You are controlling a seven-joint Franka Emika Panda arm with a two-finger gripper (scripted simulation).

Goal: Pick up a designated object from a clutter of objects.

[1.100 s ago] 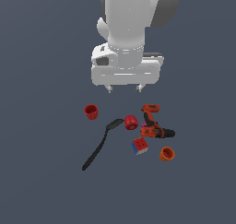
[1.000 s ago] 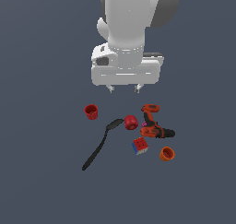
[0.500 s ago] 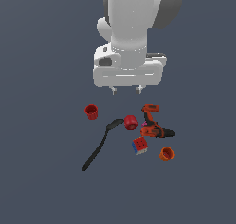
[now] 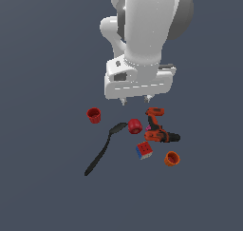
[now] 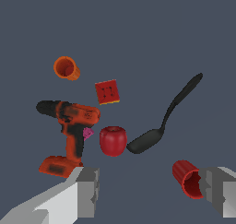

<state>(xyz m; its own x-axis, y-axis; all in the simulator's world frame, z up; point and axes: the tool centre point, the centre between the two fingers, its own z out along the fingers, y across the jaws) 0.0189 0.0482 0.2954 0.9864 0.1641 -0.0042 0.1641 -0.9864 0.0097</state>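
The designated object, a red-orange and black drill (image 4: 158,128) (image 5: 71,126), lies on the floor at the exterior view's right side of the clutter. Around it are a red apple (image 4: 135,126) (image 5: 113,140), a tiny pink block (image 5: 87,134), a puzzle cube (image 4: 144,150) (image 5: 107,91), an orange cup (image 4: 172,158) (image 5: 66,68), a long black spoon (image 4: 102,149) (image 5: 163,121) and a red cup (image 4: 94,115) (image 5: 188,179). My gripper (image 4: 135,101) (image 5: 150,191) hangs open above the clutter, holding nothing, just behind the apple and drill.
The objects rest on a plain dark grey floor (image 4: 42,187). The white arm body (image 4: 144,30) fills the upper middle of the exterior view and hides the ground behind it.
The gripper has come lower and slightly toward the exterior view's right, closer to the apple and drill. No object has moved.
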